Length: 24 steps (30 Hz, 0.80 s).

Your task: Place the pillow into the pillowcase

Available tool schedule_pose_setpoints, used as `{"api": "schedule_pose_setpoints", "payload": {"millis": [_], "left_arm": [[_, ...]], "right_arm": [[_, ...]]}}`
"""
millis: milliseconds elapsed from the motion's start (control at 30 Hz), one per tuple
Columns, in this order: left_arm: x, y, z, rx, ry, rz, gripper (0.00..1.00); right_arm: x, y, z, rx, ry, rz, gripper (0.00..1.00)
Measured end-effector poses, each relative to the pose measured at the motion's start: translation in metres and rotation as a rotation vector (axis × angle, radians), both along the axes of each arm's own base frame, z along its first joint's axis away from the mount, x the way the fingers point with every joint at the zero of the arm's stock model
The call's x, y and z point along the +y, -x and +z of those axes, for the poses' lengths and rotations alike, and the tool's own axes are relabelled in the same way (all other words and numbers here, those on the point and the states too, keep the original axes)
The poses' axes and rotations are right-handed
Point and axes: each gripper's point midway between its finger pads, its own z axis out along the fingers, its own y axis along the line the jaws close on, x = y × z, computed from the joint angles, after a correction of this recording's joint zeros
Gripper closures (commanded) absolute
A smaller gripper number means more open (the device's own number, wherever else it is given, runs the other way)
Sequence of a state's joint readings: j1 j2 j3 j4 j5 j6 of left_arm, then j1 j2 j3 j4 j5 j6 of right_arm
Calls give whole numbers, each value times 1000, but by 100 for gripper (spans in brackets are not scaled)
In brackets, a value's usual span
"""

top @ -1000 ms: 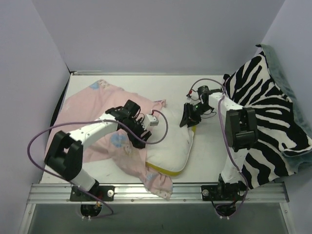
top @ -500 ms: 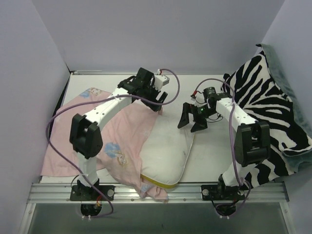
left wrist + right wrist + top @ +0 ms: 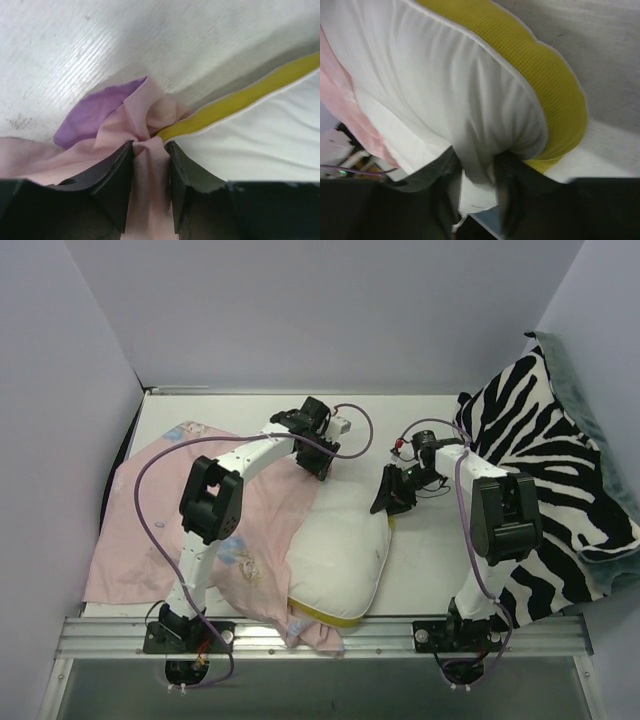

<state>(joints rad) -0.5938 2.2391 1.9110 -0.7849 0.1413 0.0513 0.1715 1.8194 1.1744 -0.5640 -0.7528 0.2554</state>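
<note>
Step in hand: by my reading, getting the mouth of the case open at the far end of the cushion so the fabric can be drawn over it.
Left hand (image 3: 148, 146): closed on a bunched fold of the pillowcase (image 3: 180, 525) at its pink edge.
Right hand (image 3: 479, 167): closed on a pinch of white cover at the far right corner of the pillow (image 3: 340, 550).
Pillow position: flat on the counter (image 3: 420, 570) between the two arms. Most of its white face is bare, so I judge it largely outside the case.
Pillowcase position: spread pink side up over the left of the counter and lapping the pillow's left and near edges. Whether any part of the pillow is truly inside cannot be told.
Left hand to pillow: the pinched fold touches the end of the yellow band (image 3: 240, 100), at the far left corner.
Right hand to pillow: on the corner itself, with the band bulging just beside the fingers.
Doing it well: lift the case edge clear of the band before pulling, hold the pillow corner firm as an anchor, and take only one layer of fabric.
Risk: a two-layer pinch would hold the mouth shut.
Zebra-striped blanket (image 3: 560, 470): draped at the right, apart from the work.
</note>
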Motion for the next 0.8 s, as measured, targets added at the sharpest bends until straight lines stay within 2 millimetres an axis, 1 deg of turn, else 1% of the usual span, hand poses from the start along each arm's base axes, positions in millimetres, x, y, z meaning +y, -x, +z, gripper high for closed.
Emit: {"api": "schedule_pose_setpoints", "payload": {"millis": [67,100,167,200,267,300,333,367,400,433,467,500,533,633,733,800], "left_arm": [[-9,0,8,18,58,-5,63],[-15,2,12,36,100,-8,64],[-31,7,21,83,208,-8,68],[-40,11,26,112,271,-2,76],[-55,21,36,160,356,3,88],[-61,25,41,175,387,0,97],[-68,28,47,185,418,-5,100],[-75,31,53,189,443,-13,99],[-80,32,57,186,461,-21,92],[-83,33,61,180,469,-24,71],[-85,33,63,164,468,-28,59],[-85,31,64,144,459,-25,50],[-81,25,64,110,432,-6,37],[-60,3,66,-23,334,31,23],[-32,-15,70,-132,225,68,20],[-15,-25,68,-176,158,75,19]], "right_arm": [[5,0,1,15,-27,-6,95],[8,0,2,24,-44,-10,100],[14,-1,6,28,-67,-8,100],[18,-3,8,22,-78,-3,100],[27,-6,12,5,-100,12,100],[31,-7,14,-5,-109,22,100],[35,-7,16,-13,-118,31,100],[38,-8,17,-21,-126,38,100],[40,-8,18,-26,-132,44,100],[42,-7,19,-27,-136,49,100],[42,-7,19,-28,-139,51,100],[42,-6,20,-30,-140,51,100],[42,-5,20,-32,-141,51,100],[40,0,22,-40,-143,53,100],[38,7,22,-39,-142,56,100],[38,10,21,-34,-141,56,100]]}}
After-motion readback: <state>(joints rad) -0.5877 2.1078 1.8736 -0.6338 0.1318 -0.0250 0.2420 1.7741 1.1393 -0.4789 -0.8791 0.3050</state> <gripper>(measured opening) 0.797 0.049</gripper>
